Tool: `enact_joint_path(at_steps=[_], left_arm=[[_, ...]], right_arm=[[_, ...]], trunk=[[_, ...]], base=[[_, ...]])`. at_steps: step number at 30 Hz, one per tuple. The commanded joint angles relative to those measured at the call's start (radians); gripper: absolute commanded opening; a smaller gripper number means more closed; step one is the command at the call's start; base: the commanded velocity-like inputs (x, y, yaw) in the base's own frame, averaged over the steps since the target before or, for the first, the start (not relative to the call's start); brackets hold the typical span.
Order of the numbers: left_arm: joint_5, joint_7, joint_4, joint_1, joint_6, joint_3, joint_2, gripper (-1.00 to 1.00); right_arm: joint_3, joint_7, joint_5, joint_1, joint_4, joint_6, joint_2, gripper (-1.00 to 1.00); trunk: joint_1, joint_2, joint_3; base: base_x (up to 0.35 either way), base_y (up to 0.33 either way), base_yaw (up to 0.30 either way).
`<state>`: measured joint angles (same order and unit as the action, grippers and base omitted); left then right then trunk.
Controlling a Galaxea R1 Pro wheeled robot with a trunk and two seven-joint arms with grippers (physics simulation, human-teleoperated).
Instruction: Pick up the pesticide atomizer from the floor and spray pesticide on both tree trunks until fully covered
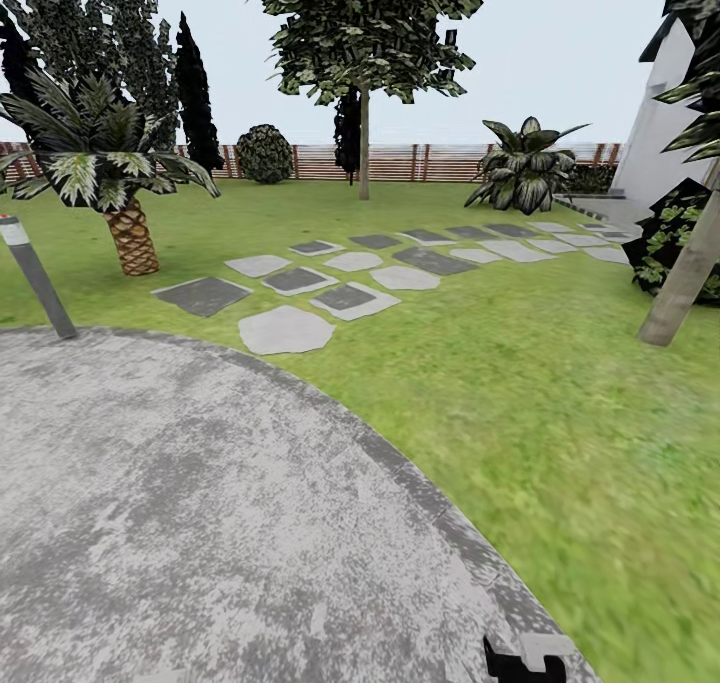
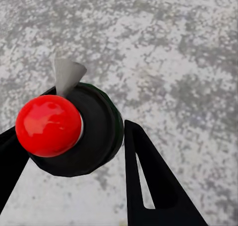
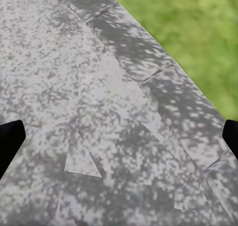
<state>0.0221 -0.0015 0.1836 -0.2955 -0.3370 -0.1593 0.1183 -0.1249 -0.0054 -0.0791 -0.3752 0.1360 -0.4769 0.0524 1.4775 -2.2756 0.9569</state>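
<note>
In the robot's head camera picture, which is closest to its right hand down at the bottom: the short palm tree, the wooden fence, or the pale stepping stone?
From the right end effector:
1. Pale flat stepping stone, mid-lawn, left of centre.
2. Short palm with cross-hatched brown trunk, far left.
3. Brown slatted wooden fence, along the back.

Grey paving (image 1: 180, 503) lies open ahead, grass (image 1: 560, 413) beyond its curved edge; a slanted post (image 1: 35, 278) stands at the paving's left edge, a palm (image 1: 125, 223) behind it; a leaning trunk (image 1: 685, 283) and shrub (image 1: 670, 243) stand at right.
</note>
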Motion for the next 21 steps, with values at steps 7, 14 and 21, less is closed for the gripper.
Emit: enact_joint_path(at_steps=[7,14,21], left_arm=[[0.009,0.001,0.015,-0.001,-0.015,0.000,0.000,-1.00],[0.008,0.003,0.240,-0.025,-0.051,0.002,-0.006,-1.00],[0.002,0.004,0.370,-0.030,-0.002,0.000,-0.014,-1.00]], right_arm=[[-0.007,-0.001,-0.008,-0.001,-0.002,-0.003,-0.002,1.00],[-0.007,-0.002,-0.008,-0.001,-0.003,-0.003,-0.002,1.00],[-0.006,-0.002,-0.008,-0.001,-0.003,-0.003,-0.002,1.00]], trunk=[[0.000,0.000,0.001],[0.000,0.000,0.001],[0.000,0.000,0.001]], base=[[0.000,0.000,0.000],[0.000,0.000,0.000],[0.000,0.000,0.000]])
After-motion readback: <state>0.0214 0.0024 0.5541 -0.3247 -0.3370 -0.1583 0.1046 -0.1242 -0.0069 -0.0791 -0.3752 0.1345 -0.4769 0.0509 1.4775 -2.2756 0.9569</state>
